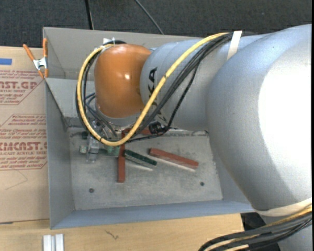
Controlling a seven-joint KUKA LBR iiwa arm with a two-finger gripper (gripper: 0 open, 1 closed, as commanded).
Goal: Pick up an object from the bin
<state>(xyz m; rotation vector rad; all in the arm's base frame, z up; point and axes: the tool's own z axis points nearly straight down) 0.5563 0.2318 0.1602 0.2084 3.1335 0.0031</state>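
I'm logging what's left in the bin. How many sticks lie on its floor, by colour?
Red-brown sticks: 2
Dark green stick: 1
Total: 3 in view; the arm may hide more.

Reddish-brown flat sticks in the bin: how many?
2. A short reddish-brown flat stick at mid-floor; a longer one slanted to its right. The arm hides part of the bin; more may be hidden.

Silver-grey arm [261, 114] with glossy orange wrist cover [120, 80], yellow-and-black cables [144, 114].
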